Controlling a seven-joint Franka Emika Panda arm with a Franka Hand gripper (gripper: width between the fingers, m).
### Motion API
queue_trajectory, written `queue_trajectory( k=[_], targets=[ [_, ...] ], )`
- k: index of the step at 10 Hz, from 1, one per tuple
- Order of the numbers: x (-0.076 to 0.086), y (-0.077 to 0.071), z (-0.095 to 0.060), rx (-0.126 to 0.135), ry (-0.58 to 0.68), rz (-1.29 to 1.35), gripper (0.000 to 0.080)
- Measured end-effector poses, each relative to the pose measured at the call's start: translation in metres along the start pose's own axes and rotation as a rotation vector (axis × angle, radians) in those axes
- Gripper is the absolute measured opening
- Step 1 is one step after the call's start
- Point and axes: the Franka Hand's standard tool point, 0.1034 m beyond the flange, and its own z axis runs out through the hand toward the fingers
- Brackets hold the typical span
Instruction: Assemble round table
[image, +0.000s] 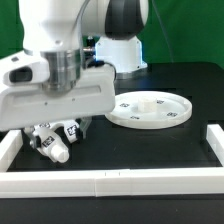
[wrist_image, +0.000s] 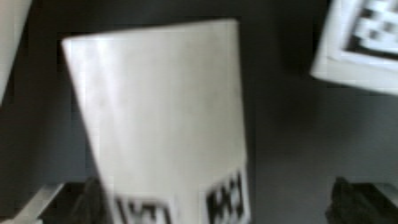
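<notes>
The short white cylindrical leg (wrist_image: 160, 120) with tags near one end fills the wrist view. It lies between my two dark fingertips (wrist_image: 365, 200), with a gap on at least one side. My gripper (wrist_image: 214, 205) is open around it. In the exterior view my gripper (image: 58, 138) is low over the black table at the left, and the leg's (image: 60, 152) rounded end shows just below it. The large rimmed round disc (image: 150, 108) with its central hub lies flat to the exterior view's right, apart from the gripper. The cross-shaped base cannot be made out for certain.
A long white rail frame (image: 110, 180) borders the table along the front and both sides. Another white tagged part (wrist_image: 365, 45) lies close beside the leg. The arm's white base (image: 118, 50) stands at the back.
</notes>
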Motion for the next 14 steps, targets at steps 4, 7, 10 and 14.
queue_trajectory(
  k=[4, 7, 10, 14],
  targets=[
    [0.015, -0.06, -0.062, 0.007, 0.06, 0.064, 0.0648],
    [0.014, -0.068, -0.061, 0.01, 0.057, 0.059, 0.0648],
    [0.013, -0.074, -0.061, 0.011, 0.061, 0.091, 0.0648],
    [-0.02, -0.159, -0.075, 0.057, 0.047, 0.21, 0.0648]
  ],
)
